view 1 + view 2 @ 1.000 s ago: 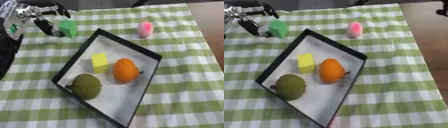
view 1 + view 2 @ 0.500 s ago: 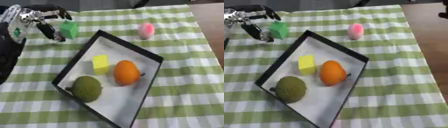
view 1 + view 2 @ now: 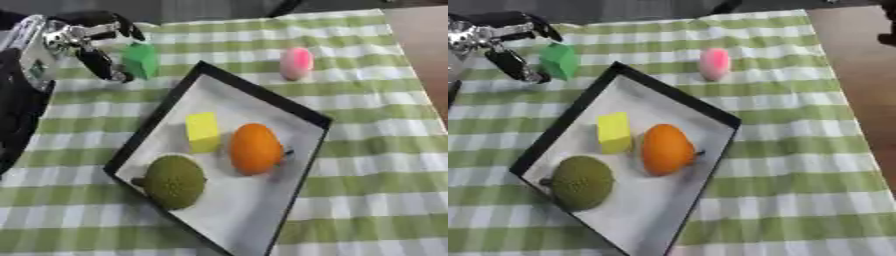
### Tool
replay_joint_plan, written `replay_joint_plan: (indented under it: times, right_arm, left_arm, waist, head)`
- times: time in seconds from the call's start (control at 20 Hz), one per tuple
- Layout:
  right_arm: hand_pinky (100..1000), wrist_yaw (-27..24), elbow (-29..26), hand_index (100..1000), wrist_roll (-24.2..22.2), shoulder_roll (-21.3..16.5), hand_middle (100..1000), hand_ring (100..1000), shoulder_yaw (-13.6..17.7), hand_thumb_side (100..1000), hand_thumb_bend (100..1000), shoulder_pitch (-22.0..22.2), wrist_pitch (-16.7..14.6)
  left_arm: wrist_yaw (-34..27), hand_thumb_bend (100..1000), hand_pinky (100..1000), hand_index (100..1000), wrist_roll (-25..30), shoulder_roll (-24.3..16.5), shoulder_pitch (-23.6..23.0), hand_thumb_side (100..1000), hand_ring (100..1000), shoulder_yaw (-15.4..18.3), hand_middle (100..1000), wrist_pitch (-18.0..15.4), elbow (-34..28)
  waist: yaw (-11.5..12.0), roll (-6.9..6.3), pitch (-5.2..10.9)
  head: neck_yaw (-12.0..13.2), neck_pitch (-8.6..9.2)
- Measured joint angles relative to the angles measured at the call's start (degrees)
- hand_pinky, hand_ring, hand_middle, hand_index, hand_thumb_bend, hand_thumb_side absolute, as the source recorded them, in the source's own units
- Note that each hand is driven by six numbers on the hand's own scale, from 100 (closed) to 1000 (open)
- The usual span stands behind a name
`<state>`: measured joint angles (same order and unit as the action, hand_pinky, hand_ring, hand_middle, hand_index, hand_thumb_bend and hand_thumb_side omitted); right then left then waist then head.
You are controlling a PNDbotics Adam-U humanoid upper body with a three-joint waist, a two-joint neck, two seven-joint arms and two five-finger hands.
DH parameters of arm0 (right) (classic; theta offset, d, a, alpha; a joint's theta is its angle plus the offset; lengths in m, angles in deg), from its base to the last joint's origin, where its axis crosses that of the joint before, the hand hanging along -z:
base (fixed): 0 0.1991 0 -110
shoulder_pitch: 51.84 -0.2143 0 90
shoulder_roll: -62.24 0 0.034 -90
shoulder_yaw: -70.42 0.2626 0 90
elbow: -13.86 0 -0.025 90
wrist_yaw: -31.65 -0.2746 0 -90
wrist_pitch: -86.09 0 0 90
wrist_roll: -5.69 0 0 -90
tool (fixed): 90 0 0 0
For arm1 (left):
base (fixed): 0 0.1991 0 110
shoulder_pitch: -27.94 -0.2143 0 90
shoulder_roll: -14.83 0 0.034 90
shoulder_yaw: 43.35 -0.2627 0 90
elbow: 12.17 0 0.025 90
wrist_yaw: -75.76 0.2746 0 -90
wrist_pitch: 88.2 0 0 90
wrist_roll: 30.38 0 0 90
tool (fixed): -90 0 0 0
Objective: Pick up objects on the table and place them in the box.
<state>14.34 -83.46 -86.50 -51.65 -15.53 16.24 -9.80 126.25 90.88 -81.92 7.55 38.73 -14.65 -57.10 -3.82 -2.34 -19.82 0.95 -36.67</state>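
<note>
The left hand (image 3: 92, 45) has closed in on the green block (image 3: 140, 60).

block (image 3: 140, 60) behind box (image 3: 262, 102), three objects in box

Table (image 3: 376, 165) under green-and-white checked cloth. Black-rimmed box (image 3: 317, 145) at centre, set askew. Pink egg-shaped object (image 3: 296, 63) at 1 o'clock, apart from box. Green block (image 3: 140, 60) at 11 o'clock, near box corner.

No readable text, labels, brand names, numbers or signs appear on any object, on the checked cloth or on the robot.
</note>
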Motion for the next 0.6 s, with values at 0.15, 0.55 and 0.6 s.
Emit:
replay_joint_plan:
  times: [0.15,0.55,0.6]
  right_arm:
    - [897,0.18,0.01,903,-0.08,0.0,894,1000,-0.18,639,100,-0.18,0.07]
    - [898,0.57,0.19,903,-0.18,0.02,894,1000,-0.24,642,100,-0.32,0.11]
    - [898,0.62,0.2,903,-0.23,0.03,894,1000,-0.25,642,100,-0.42,0.07]
  left_arm:
    - [0.0,439,852,861,-1.09,0.0,0.07,100,881,0.03,815,0.04,-0.03]
    - [0.05,450,852,855,-3.06,0.0,0.74,100,881,0.2,818,-0.13,-0.29]
    - [0.16,454,854,854,-3.09,0.0,0.74,100,883,0.24,820,-0.16,-0.23]
  waist:
    - [-0.06,-0.02,-0.11]
    - [-0.61,-0.35,-0.88]
    - [-0.91,-0.38,-1.09]
  head:
    - [0.13,0.1]
    - [0.58,0.68]
    - [0.75,0.98]
